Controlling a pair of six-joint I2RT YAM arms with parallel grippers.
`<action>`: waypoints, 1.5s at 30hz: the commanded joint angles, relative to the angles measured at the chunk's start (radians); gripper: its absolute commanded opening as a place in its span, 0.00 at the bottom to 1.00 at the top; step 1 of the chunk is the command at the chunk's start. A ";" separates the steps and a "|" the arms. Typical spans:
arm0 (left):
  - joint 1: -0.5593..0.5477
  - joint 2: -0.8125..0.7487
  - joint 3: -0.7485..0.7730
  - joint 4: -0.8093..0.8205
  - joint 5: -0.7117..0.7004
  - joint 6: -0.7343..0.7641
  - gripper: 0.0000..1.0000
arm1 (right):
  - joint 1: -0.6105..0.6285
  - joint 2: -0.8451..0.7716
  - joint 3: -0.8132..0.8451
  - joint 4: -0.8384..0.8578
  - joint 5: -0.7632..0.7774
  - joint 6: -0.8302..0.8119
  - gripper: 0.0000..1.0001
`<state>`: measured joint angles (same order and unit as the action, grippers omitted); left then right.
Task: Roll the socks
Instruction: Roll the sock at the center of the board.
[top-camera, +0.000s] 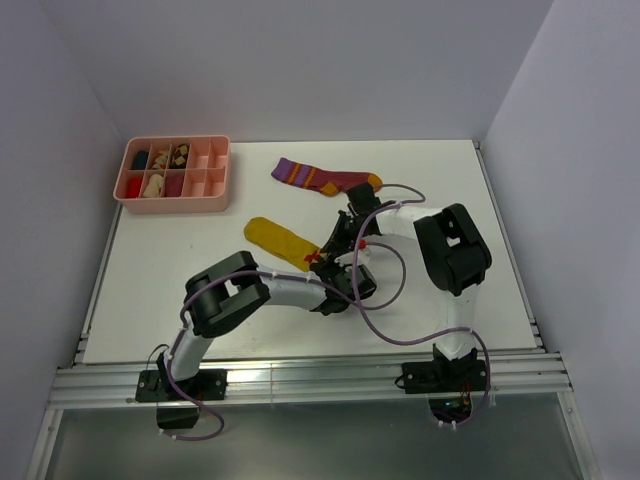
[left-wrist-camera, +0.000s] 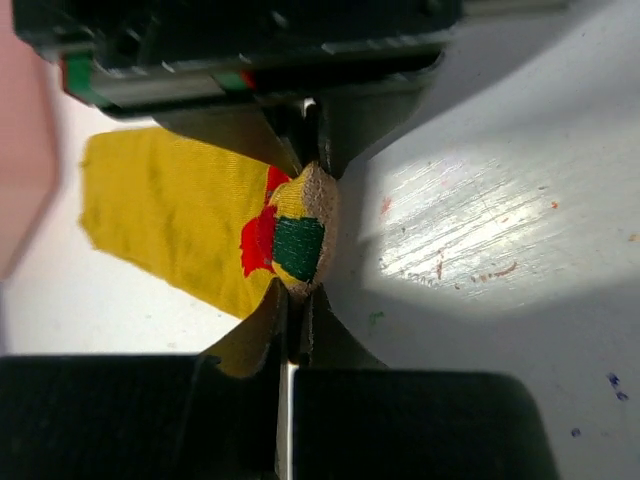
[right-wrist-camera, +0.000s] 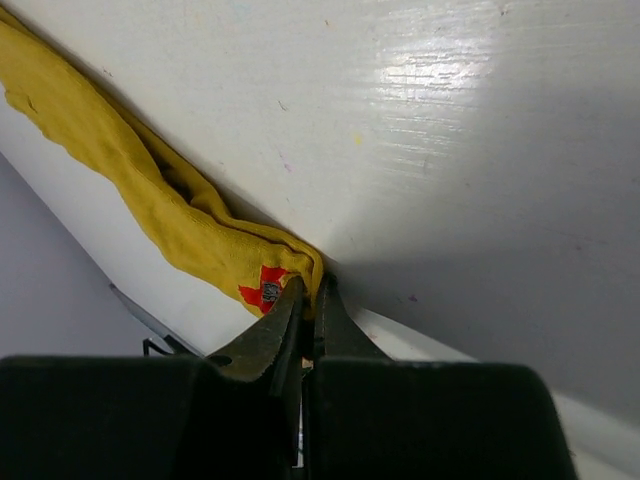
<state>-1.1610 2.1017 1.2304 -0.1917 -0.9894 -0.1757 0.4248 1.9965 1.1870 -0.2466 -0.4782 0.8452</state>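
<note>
The left claw (top-camera: 322, 262) is shut tight on one end of the yellow sock (top-camera: 280, 240). It squeezes a small bunch of cloth with a red and green picture on it. The right claw (top-camera: 338, 248) is just beside the left one. It is pinched shut on the same end of the sock, with a red patch right at its tips. The rest of the sock lies flat on the table (top-camera: 200, 290), stretching away from both claws toward the back left. A striped sock (top-camera: 325, 177) — purple, maroon and orange — lies behind the right claw and does not touch it. A pink tray (top-camera: 170, 205) sits well off to the left of the claws — at the back of the table.
</note>
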 joint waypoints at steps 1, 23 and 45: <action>0.033 -0.058 -0.035 -0.094 0.322 -0.133 0.01 | 0.003 -0.036 -0.017 -0.080 0.144 -0.074 0.06; 0.535 -0.286 -0.393 0.142 1.328 -0.453 0.01 | -0.003 -0.306 -0.230 0.237 0.187 -0.028 0.50; 0.659 -0.226 -0.497 0.261 1.537 -0.554 0.01 | 0.127 -0.137 -0.314 0.486 0.124 0.114 0.50</action>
<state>-0.4938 1.8038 0.7734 0.2092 0.5903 -0.7547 0.5346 1.8393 0.8822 0.2115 -0.3733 0.9344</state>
